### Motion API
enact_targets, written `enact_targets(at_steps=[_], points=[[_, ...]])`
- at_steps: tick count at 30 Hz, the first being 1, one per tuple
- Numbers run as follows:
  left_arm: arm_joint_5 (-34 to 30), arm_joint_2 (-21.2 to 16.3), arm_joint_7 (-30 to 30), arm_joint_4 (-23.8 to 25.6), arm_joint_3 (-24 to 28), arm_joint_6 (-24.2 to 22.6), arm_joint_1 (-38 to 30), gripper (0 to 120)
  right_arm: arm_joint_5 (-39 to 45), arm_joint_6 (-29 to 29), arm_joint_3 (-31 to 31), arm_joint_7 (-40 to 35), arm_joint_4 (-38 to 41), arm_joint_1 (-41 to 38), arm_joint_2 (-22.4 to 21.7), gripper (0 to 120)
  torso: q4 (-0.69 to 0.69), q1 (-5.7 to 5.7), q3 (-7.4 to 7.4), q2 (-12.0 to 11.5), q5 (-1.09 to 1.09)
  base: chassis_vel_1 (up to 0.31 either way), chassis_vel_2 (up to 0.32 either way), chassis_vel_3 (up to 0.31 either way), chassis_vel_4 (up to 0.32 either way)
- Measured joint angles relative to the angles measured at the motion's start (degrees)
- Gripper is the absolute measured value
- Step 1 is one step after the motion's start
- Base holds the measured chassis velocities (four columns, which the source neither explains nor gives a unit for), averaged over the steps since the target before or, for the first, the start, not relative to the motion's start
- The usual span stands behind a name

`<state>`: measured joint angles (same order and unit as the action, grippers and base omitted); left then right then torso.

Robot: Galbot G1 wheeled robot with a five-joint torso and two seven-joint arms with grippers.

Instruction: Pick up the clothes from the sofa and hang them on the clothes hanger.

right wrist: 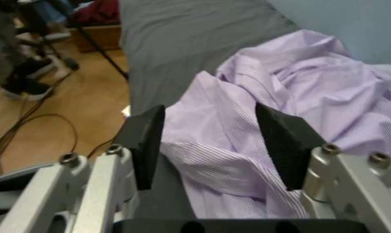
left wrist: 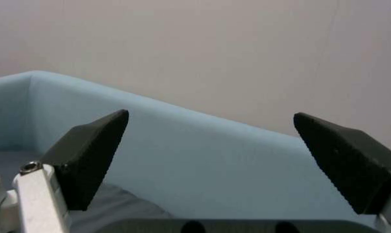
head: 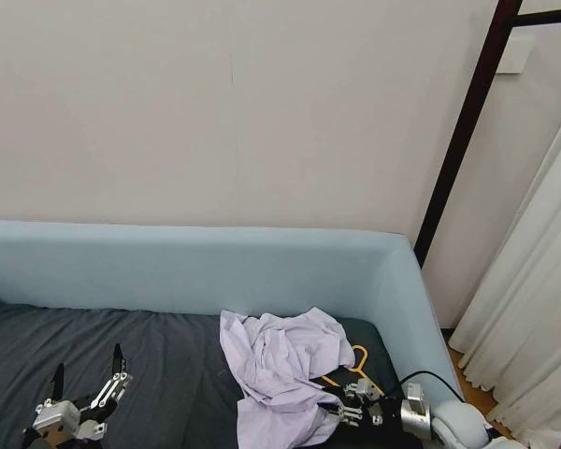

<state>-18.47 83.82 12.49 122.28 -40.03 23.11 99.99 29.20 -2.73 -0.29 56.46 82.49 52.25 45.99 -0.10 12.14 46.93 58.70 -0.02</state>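
Observation:
A crumpled lilac shirt [head: 280, 369] lies on the dark grey seat [head: 150, 346] of a light blue sofa, toward its right end. An orange hanger [head: 360, 363] pokes out from under the shirt's right side. My right gripper [head: 342, 409] is low at the shirt's front right edge. In the right wrist view this gripper [right wrist: 212, 141] is open, its black pads [right wrist: 146, 145] on either side of a fold of the striped shirt [right wrist: 299, 87]. My left gripper [head: 86, 391] hovers open over the bare seat at the left, and in its own view it [left wrist: 214, 160] faces the sofa back [left wrist: 202, 160].
A dark pole of a clothes rack [head: 458, 140] rises past the sofa's right arm [head: 407, 299]. White curtains [head: 533, 318] hang at the far right. Beyond the seat's front edge are a wooden floor [right wrist: 59, 111], cables and stand legs.

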Motion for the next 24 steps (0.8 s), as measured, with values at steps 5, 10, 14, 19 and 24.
enact_targets(at_steps=[5, 10, 14, 19, 24], points=[[0.0, 0.1, 0.0, 0.0, 0.0, 0.0, 0.0, 100, 4.1, 0.4, -0.8, -11.0, 3.7, -0.2, -0.7, 78, 0.01, 0.00, 0.00, 0.0, 0.00, 0.000, 0.000, 0.000, 0.000], [0.2, 0.2, 0.0, 0.4, 0.1, 0.0, 0.2, 100, 9.7, 4.9, -7.4, -38.7, 9.2, -1.6, 1.7, 94, 0.01, 0.00, 0.01, 0.0, 0.01, 0.000, 0.000, 0.000, 0.000], [0.3, 0.1, 0.0, 0.8, -0.2, 0.1, 0.6, 100, 17.4, 15.8, -12.4, -61.8, 14.1, -5.0, 5.1, 100, 0.02, 0.00, 0.01, 0.0, 0.01, 0.000, 0.000, 0.000, 0.000], [-0.1, -0.1, 0.2, 1.0, -0.9, 0.5, 1.0, 100, 28.2, 26.7, -15.5, -75.9, 16.5, -10.2, 8.8, 100, 0.02, 0.01, 0.01, 0.0, -0.01, 0.000, 0.000, 0.000, 0.000], [-0.2, 0.0, 0.3, 0.9, -1.0, 0.8, 1.1, 100, 28.5, 29.9, -17.7, -78.7, 12.2, -13.0, 12.3, 100, 0.01, 0.01, 0.01, 0.0, 0.00, 0.000, 0.000, 0.000, 0.000]])
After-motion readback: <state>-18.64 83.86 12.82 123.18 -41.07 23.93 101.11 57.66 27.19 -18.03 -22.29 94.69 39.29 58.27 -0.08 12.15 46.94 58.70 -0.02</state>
